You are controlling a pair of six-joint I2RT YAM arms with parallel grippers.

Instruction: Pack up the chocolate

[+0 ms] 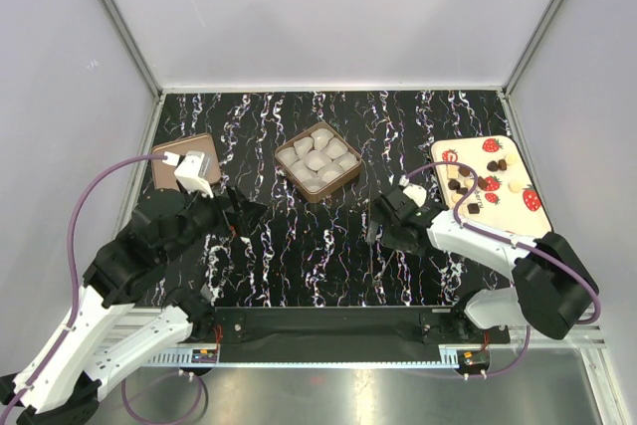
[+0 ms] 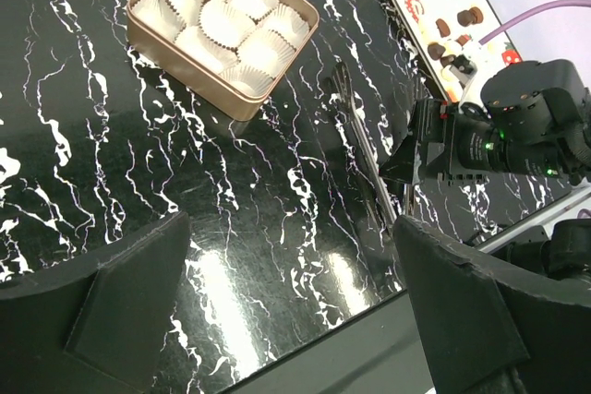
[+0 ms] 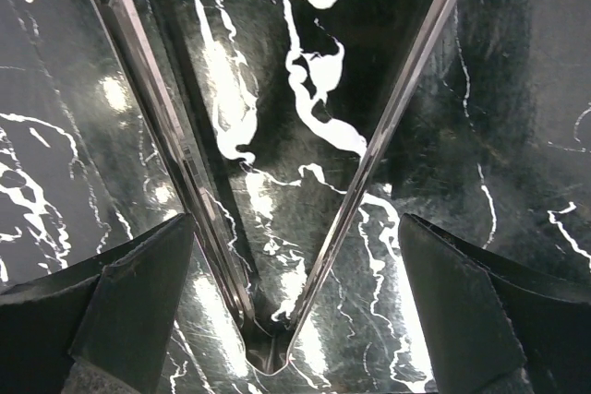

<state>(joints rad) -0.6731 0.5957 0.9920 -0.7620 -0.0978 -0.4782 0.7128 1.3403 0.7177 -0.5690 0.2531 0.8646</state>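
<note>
Several small pieces of chocolate (image 1: 455, 186), mostly dark brown, lie on a white strawberry-print tray (image 1: 518, 208) at the right; the left wrist view shows the chocolate (image 2: 444, 25) too. A brown box (image 1: 317, 189) of white paper cups stands at mid-table. Metal tongs (image 3: 397, 108) lie on the black marbled table with their hinge end toward the right wrist camera. My right gripper (image 3: 295, 228) is low over them, open, one finger on each side of the V and not closed on it. My left gripper (image 2: 291, 228) is open and holds nothing, hovering over bare table at the left.
A flat brown lid (image 1: 167, 174) lies at the back left, partly under my left wrist. White walls close in the table on three sides. The left wrist view shows the tongs (image 2: 355, 126) between the box (image 2: 185, 66) and my right arm (image 2: 517, 126).
</note>
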